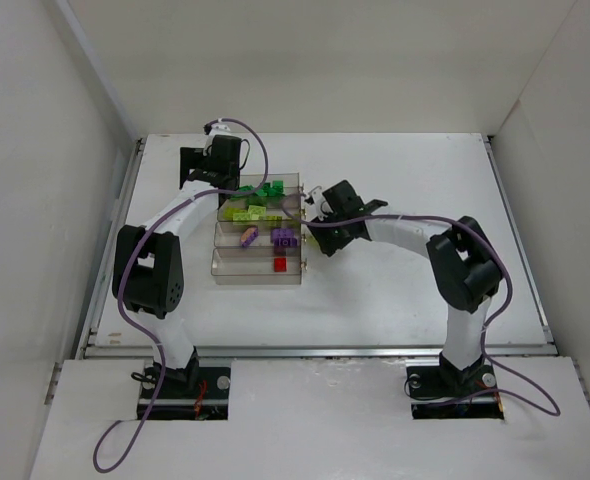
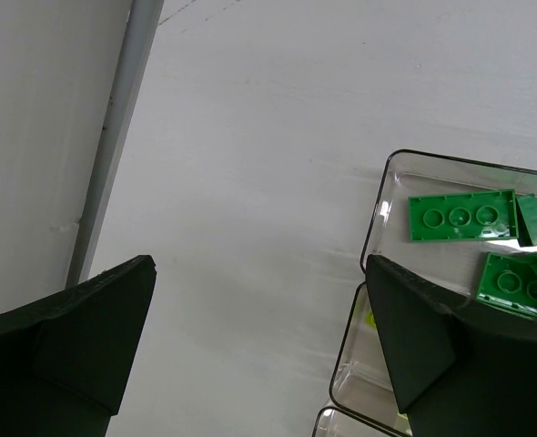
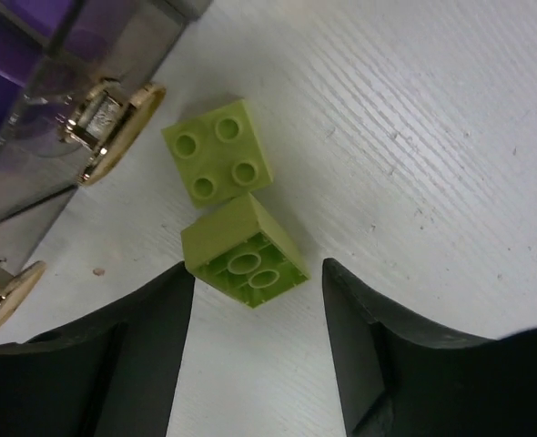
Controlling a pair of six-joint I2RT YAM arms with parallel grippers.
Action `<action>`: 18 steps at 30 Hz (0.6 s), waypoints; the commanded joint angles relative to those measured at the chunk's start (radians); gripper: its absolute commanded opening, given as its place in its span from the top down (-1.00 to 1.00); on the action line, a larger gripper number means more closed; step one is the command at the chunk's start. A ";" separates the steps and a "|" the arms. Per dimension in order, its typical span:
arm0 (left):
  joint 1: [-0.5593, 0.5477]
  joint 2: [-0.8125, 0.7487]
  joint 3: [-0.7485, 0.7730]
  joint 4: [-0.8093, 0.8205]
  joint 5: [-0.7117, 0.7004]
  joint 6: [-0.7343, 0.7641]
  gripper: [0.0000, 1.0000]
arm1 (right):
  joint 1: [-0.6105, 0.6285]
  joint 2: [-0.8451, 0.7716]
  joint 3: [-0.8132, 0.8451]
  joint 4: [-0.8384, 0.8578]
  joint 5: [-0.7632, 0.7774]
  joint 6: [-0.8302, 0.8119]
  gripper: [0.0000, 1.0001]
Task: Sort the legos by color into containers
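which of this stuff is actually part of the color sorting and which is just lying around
Part of the job: tray of four bins; green bricks; yellow-green bricks in the tray; purple bricks; red brick; two loose yellow-green bricks on the table.
Just there: purple cables; metal rail; white walls.

White table (image 1: 405, 190), clear four-bin tray (image 1: 255, 281) on it, studs-up yellow-green brick (image 3: 218, 159) beside tray, overturned yellow-green brick (image 3: 244, 250) touching it.
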 commanded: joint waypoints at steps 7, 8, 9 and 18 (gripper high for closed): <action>-0.005 -0.046 -0.004 0.027 -0.022 0.003 -1.00 | 0.017 0.001 0.048 0.008 0.035 0.011 1.00; -0.005 -0.046 -0.004 0.027 -0.022 0.003 -1.00 | 0.017 -0.026 0.037 0.008 0.044 0.029 1.00; -0.005 -0.046 -0.004 0.027 -0.022 0.003 -1.00 | 0.017 -0.042 0.025 0.008 0.044 0.030 1.00; -0.005 -0.046 -0.004 0.027 -0.022 0.003 -1.00 | -0.030 -0.146 -0.039 0.017 0.036 0.062 1.00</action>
